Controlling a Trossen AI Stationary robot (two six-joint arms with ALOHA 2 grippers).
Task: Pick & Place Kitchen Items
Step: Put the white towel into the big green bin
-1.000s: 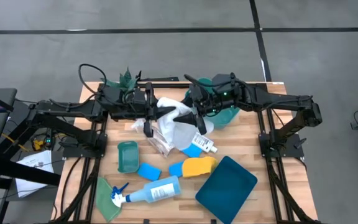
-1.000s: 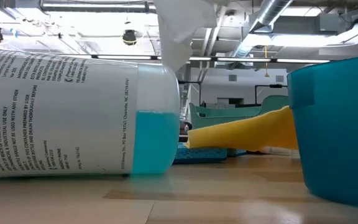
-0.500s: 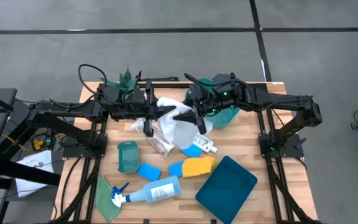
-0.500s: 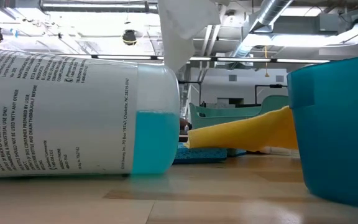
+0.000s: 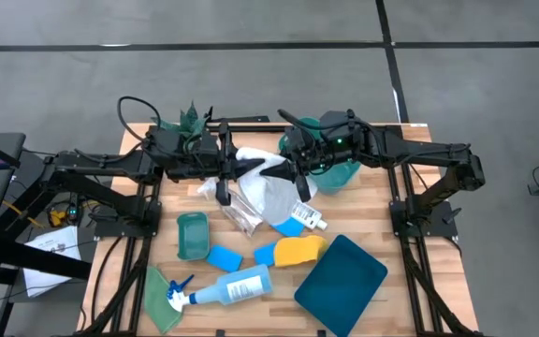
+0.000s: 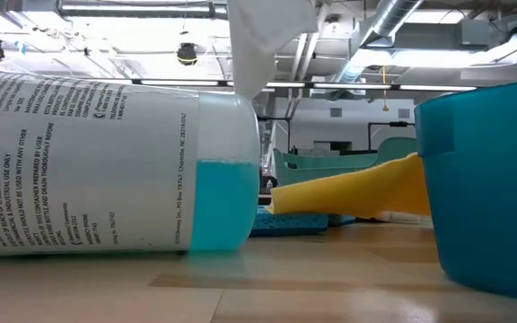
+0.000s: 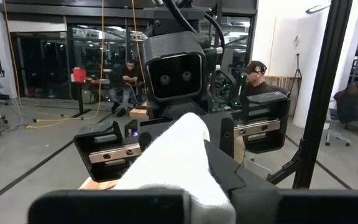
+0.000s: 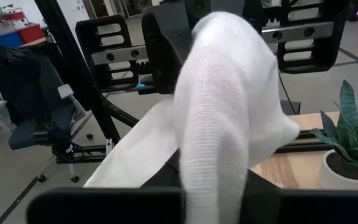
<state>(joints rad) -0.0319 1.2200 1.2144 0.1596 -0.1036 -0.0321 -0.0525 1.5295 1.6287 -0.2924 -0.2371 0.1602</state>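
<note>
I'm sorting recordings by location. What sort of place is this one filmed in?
Probably a robotics lab or workshop, not a home kitchen. The wooden table stands on bare grey concrete floor; exposed ceiling ducts run overhead; people sit at workstations in front of glass partitions.

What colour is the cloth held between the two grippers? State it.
White. The cloth shows best in the right wrist view, draped across that arm's fingers.

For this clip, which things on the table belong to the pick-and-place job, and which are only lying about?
Job items: white cloth held by both the left gripper and right gripper; spray bottle; yellow cloth; blue sponges; small white bottle; green cloth.
Lying about: potted plant; teal tub.
</note>
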